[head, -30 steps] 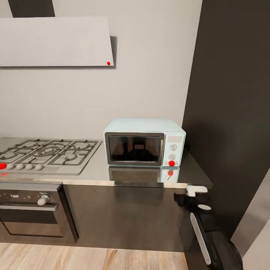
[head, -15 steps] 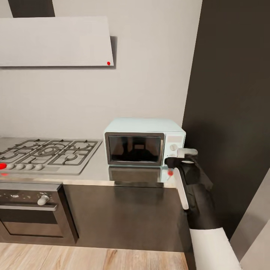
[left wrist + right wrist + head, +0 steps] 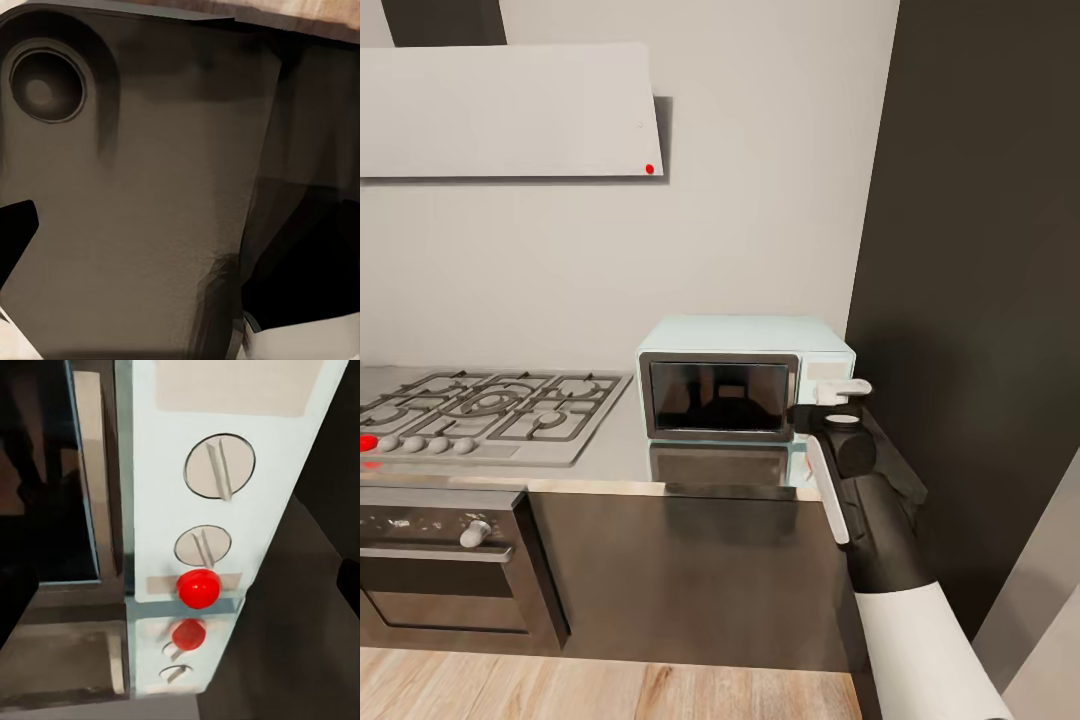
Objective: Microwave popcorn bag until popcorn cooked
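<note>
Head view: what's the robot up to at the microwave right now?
The right gripper is raised in front of the microwave's control panel, at knob height. The right wrist view looks straight at the two round knobs and the red indicator light. The dark glass door looks shut. Whether the gripper touches the panel can't be told. The microwave stands on the countertop, beside the gas hob.

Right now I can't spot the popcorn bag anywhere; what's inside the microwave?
The microwave door is closed. Its dark glass shows only dim reflections, so no bag can be made out inside.
</note>
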Tool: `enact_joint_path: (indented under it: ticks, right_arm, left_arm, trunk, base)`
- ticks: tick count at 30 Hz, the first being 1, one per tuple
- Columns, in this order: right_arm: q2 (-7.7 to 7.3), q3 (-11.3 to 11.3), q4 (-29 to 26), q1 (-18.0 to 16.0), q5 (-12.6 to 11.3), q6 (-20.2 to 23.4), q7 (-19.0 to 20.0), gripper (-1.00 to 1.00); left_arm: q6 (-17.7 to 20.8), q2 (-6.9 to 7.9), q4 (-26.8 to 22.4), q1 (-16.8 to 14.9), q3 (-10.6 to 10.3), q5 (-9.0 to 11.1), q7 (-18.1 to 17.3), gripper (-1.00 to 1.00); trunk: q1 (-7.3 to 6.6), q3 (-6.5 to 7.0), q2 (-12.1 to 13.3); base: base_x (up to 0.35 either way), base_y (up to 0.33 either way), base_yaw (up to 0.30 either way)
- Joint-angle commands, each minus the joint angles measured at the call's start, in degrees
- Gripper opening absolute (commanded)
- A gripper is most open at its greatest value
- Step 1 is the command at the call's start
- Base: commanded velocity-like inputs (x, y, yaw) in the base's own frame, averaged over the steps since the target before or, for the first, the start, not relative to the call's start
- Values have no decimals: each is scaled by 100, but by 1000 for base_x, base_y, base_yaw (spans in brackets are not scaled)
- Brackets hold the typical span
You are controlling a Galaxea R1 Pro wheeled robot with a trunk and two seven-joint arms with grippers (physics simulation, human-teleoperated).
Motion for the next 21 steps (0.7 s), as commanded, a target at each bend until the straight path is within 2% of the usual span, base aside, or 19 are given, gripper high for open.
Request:
enact_joint_path:
  ticks: [1, 6, 16, 21]
  right_arm:
    - [0, 12, -1, -5, 8, 42, -18, 100]
    - [0, 16, -3, -5, 11, 55, -19, 100]
    - [0, 10, -3, -5, 8, 61, -10, 100]
    - [0, 3, 18, -5, -39, 63, 10, 100]
  left_arm:
    - [-7, -1, -2, -1, 1, 47, -3, 100]
    - [-10, -5, -2, -1, -4, 41, -3, 100]
    - [-2, -8, -2, -1, -10, 38, -3, 100]
    - [-5, -9, -2, -1, -8, 38, -3, 100]
  trunk:
    - [0, -6, -3]
    - [0, -6, -3]
    - [0, -6, -3]
    - [0, -6, -3]
  base:
    - [0, 0, 0]
    - [16, 23, 0]
    - [145, 241, 0]
    - [60, 82, 0]
